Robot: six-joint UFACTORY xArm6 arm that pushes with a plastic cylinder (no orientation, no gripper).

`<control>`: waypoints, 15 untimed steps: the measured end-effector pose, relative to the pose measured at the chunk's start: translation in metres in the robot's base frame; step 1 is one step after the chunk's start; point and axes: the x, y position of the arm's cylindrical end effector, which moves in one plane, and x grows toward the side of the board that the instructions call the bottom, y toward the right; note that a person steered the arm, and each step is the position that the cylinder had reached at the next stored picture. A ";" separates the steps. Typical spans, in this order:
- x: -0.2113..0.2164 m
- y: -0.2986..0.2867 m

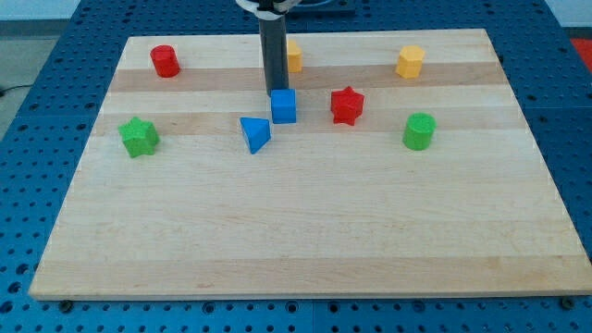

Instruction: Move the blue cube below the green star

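The blue cube [284,106] sits on the wooden board [305,231] near the top middle. My tip [275,91] stands right at the cube's upper left edge, touching it or nearly so. The green star [139,137] lies far off at the view's left, a little lower than the cube. A blue triangular block [254,133] lies just below and left of the cube, between it and the star.
A red star [347,104] lies right of the cube. A green cylinder [419,131] is at the right. A red cylinder [166,61] sits top left. A yellow block [293,55] is partly hidden behind the rod. A yellow block [410,62] sits top right.
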 end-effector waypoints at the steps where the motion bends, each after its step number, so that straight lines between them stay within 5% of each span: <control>1: 0.000 -0.035; 3: 0.003 -0.047; 6: 0.032 0.069; 8: 0.019 0.033; 10: 0.058 0.061; 12: 0.016 0.011; 15: 0.108 0.073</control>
